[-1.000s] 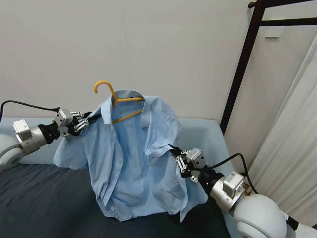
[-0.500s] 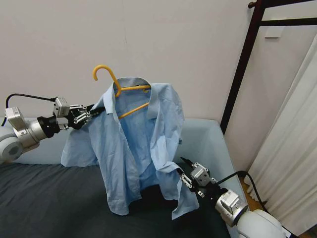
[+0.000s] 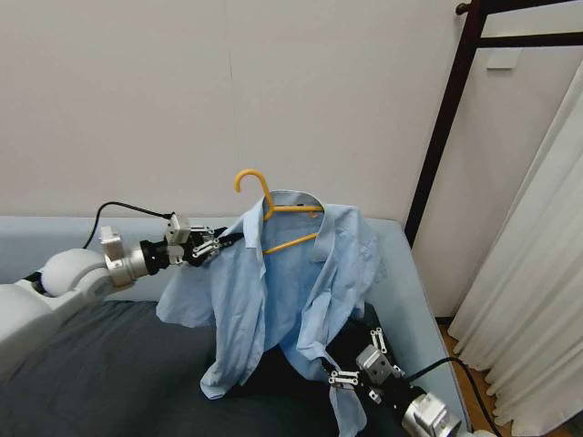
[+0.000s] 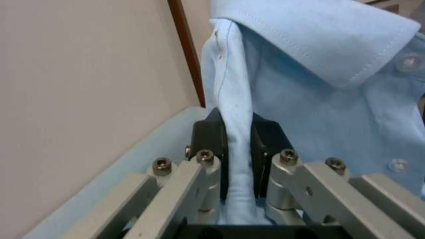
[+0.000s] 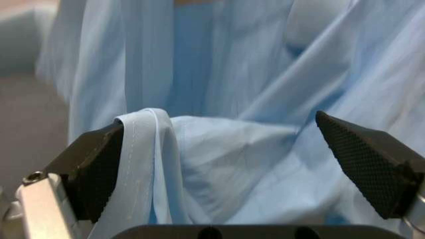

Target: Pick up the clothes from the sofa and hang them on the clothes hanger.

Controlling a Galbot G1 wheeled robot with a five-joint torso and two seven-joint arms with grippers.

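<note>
Fingers [image 4: 207,144] of left gripper [image 3: 217,244] pinched on shirt [image 3: 273,300] shoulder; right gripper [image 3: 351,375] low, spread wide, hem loose between. Mostly raised off sofa [image 3: 109,382] on hanger [image 3: 264,196]; not yet on rack [image 3: 446,118].

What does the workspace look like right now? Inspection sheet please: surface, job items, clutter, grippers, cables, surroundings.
Surface: light blue sofa with dark seat cushion; the shirt's hem appears to reach it.
Job's things: light blue shirt on yellow hanger, held above the seat.
Clutter: nothing seen.
Grippers: left gripper shut on the shirt's shoulder beside the collar; right gripper open, low by the hem, a fold draped over one finger.
Cables: black cable arcs over the left arm; another trails behind the right gripper.
Surroundings: plain wall, dark wooden rack at right, white curtain.
</note>
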